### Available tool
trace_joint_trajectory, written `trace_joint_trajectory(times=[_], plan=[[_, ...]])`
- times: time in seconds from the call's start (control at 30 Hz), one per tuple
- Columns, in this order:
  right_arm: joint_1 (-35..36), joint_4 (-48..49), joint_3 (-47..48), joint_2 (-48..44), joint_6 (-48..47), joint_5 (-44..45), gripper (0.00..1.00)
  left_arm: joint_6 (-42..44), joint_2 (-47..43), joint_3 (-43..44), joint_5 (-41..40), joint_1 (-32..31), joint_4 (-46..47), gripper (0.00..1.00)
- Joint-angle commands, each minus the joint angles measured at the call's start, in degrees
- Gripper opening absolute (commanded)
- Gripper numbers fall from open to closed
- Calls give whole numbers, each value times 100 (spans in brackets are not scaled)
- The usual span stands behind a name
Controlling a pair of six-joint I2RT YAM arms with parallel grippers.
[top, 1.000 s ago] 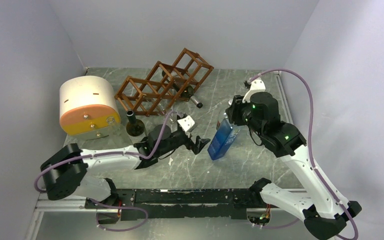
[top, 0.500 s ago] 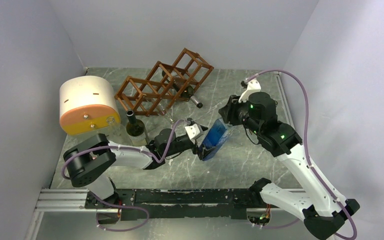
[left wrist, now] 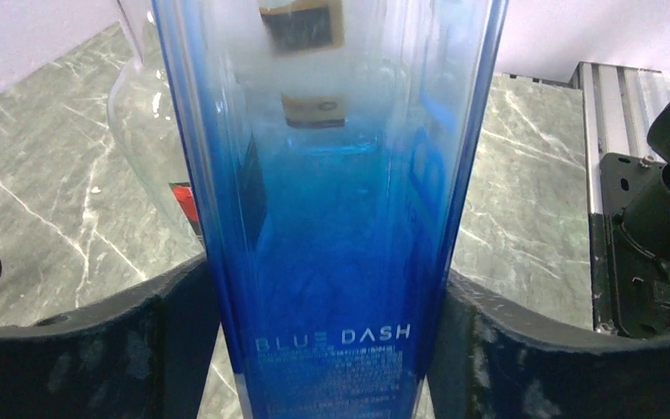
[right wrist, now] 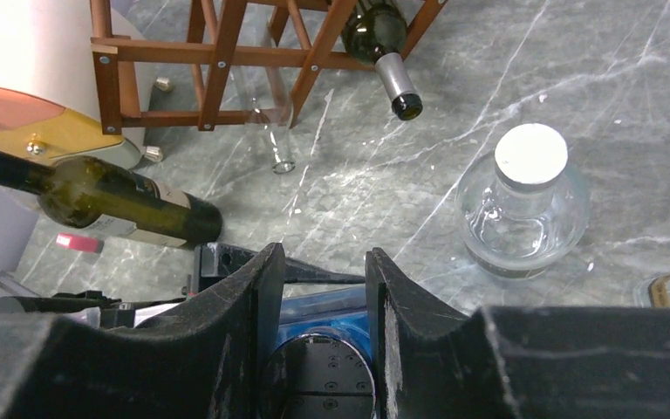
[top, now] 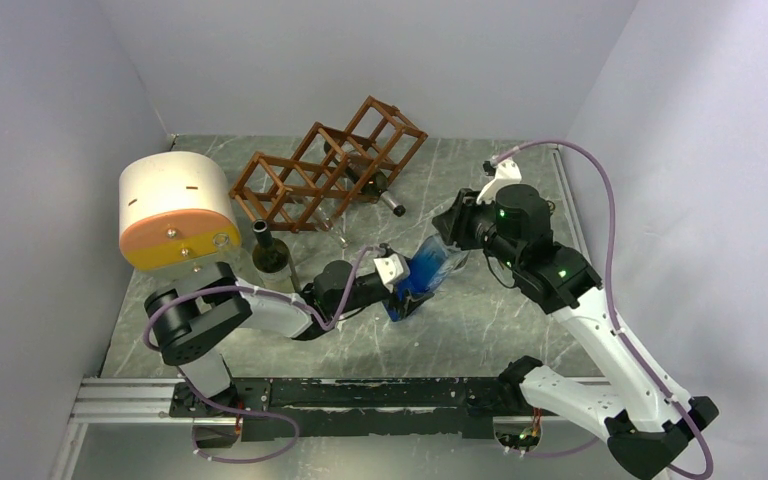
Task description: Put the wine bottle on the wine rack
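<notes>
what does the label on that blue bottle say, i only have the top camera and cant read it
Observer: The left wrist camera shows BLUE DASH in white letters low on the blue bottle.
Operator: is the left gripper really on it
Observer: Yes, it has one finger against each side of the bottle.
Operator: anything near the right gripper i cant make out
Observer: The right wrist camera shows a clear round flask with a white stopper, standing on the table.

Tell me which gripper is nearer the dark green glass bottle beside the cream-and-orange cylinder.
Left. The left gripper, at the blue glass bottle's base, is right of the dark green bottle; the right gripper is farther right.
</notes>
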Motion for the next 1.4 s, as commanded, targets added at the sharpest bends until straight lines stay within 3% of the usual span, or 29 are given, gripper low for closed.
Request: trace_joint_trajectory(times=[0.0,0.1,0.17,0.2,0.3,0.47,0.63,0.83,1.17,1.37], plan=[[-13,851,7,-166,460,-195,0,175,41,-108,-44,-35,813,71],[-12,732,31,-157,423,-192,0,270,-42,-268,-276,-40,1150,40],[-8,553,102,-135,271,-182,1,459,-147,-388,-410,-33,1346,9],[-5,450,157,-125,171,-191,11,534,-213,-437,-463,-33,1418,7],[-11,159,328,-49,-162,-339,37,943,-462,-511,-528,-33,1430,7],[-9,-132,683,-15,-681,-487,60,2206,-967,-263,-457,-33,319,7],[-10,-707,1274,134,-1340,-538,67,3754,-1388,280,-454,-33,-1115,7],[-5,-1401,1506,115,-1849,-517,73,5485,-1602,800,-745,-24,-1772,7],[-8,-1676,867,-550,-2020,-823,86,6713,-1867,1149,-517,-26,-2079,7],[-10,-1670,387,-689,-1929,-999,86,7416,-2032,1216,-128,-24,-2069,7]])
